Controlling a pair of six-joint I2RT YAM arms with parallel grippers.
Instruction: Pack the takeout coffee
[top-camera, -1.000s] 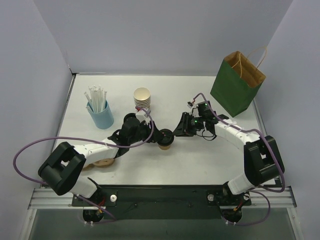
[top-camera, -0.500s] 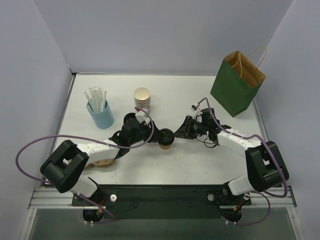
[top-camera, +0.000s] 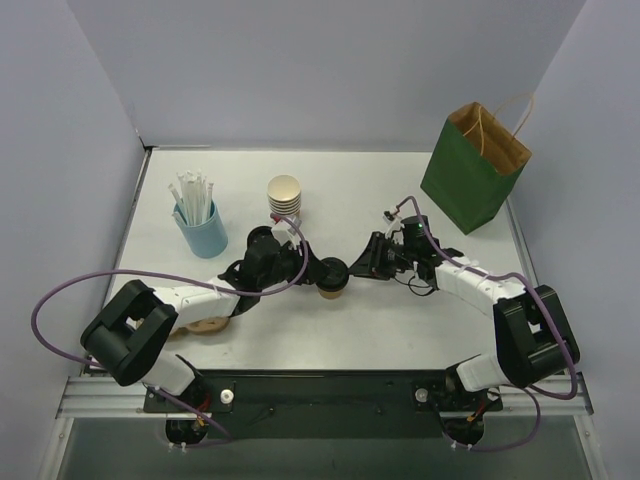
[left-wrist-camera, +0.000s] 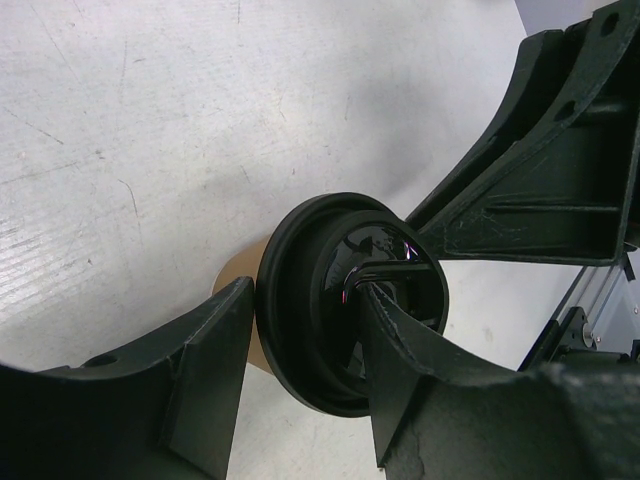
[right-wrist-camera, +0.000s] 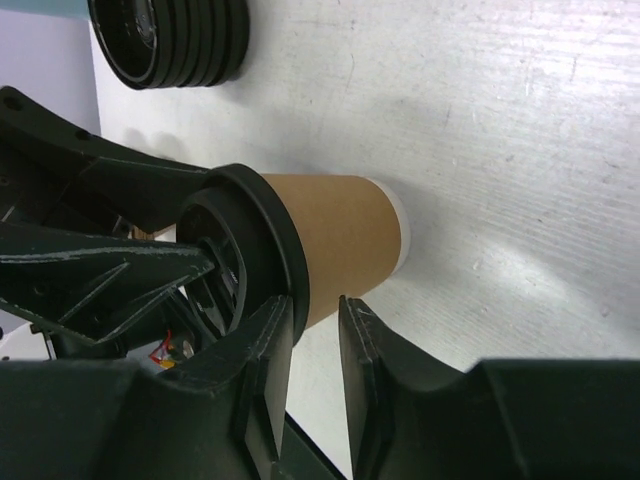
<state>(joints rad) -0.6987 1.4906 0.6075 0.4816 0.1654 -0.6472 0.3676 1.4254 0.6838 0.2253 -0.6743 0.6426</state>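
Observation:
The takeout coffee (top-camera: 332, 282) stands upright mid-table, a kraft-brown cup (right-wrist-camera: 340, 240) with a black lid (left-wrist-camera: 310, 330). My left gripper (top-camera: 318, 270) comes at it from the left with its jaws apart (left-wrist-camera: 305, 290). One finger sits against the outside of the lid's rim and the other lies over the lid's middle, so they do not clamp across it. My right gripper (top-camera: 355, 268) is at the cup's right side. Its jaws (right-wrist-camera: 315, 305) stand a narrow gap apart just under the lid's rim, with the cup's brown side showing between them.
A green paper bag (top-camera: 475, 168) stands open at the back right. A stack of lidless tan cups (top-camera: 285, 197) and a blue holder of straws (top-camera: 200, 225) stand at the back left. A stack of loose black lids (right-wrist-camera: 170, 40) lies near the left arm.
The right arm's wrist has shifted slightly to the right and settled lower, while its fingers stay at the cup. The left gripper and the cup have not moved.

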